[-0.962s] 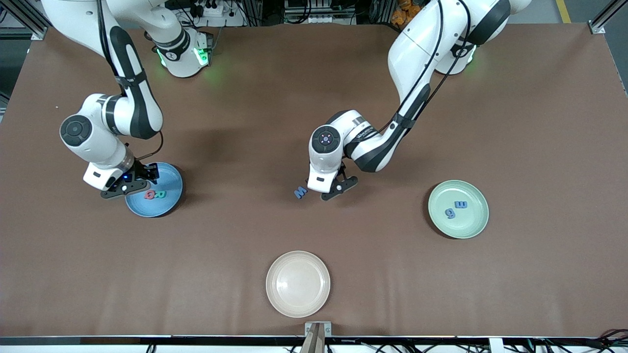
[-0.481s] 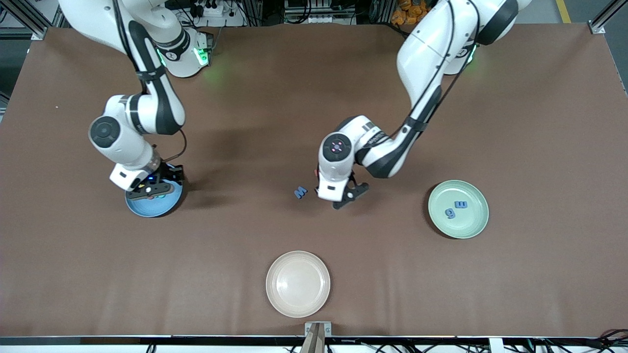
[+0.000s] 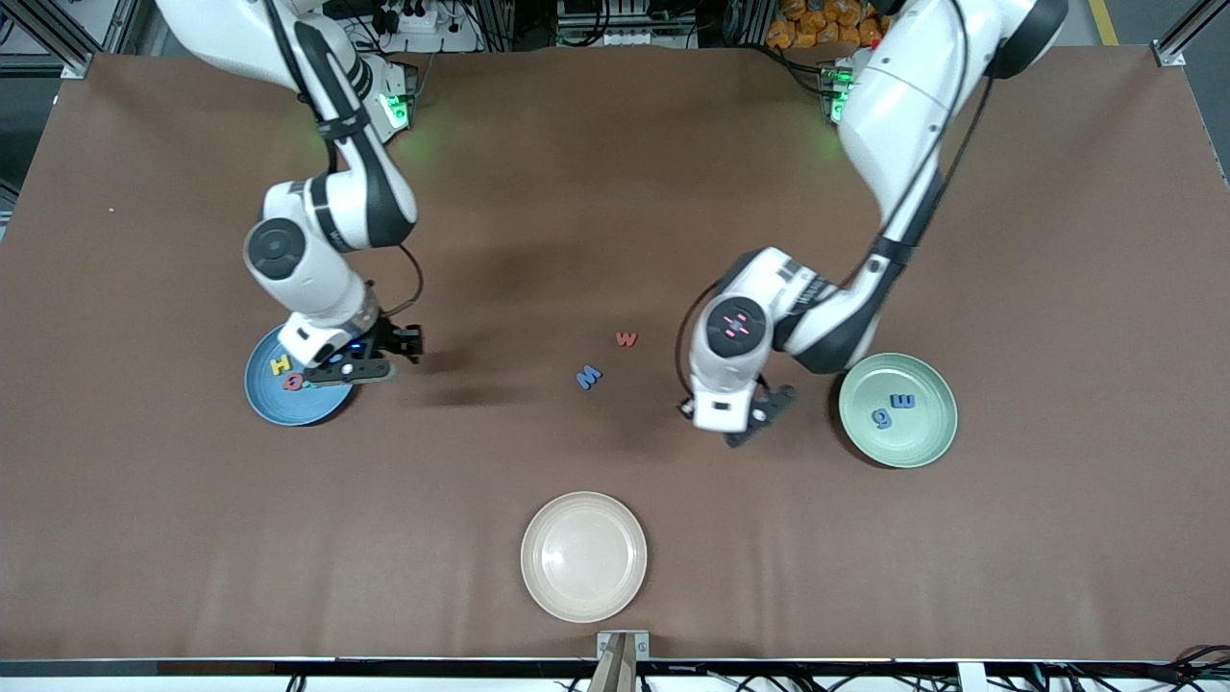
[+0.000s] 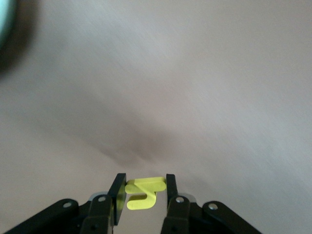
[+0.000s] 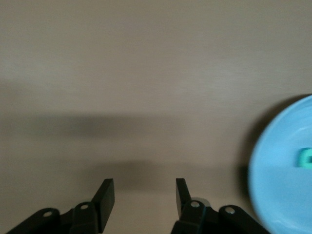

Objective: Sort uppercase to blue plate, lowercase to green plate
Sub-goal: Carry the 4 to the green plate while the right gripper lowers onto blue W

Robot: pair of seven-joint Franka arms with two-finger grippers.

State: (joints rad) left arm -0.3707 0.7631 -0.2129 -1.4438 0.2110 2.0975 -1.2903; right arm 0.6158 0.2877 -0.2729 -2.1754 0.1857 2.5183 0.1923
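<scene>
The blue plate (image 3: 274,399) holds a yellow H (image 3: 281,363) and a red Q (image 3: 293,383); a green letter (image 5: 306,158) shows on it in the right wrist view. My right gripper (image 3: 389,354) (image 5: 145,187) hangs open and empty just past the plate's rim, toward the table's middle. My left gripper (image 3: 754,418) (image 4: 144,185) is shut on a yellow z (image 4: 141,192), over bare table beside the green plate (image 3: 927,437). That plate holds a blue g (image 3: 880,416) and a blue m (image 3: 903,401). A red w (image 3: 627,338) and a blue M (image 3: 589,377) lie mid-table.
A cream plate (image 3: 583,577) sits near the table's front edge, nearer the camera than the two loose letters. The brown table mat (image 3: 1057,240) spreads wide toward both ends.
My right gripper left the blue plate toward mid-table and opened; the yellow H now lies on the plate. My left gripper carried the yellow z toward the green plate, uncovering the red w.
</scene>
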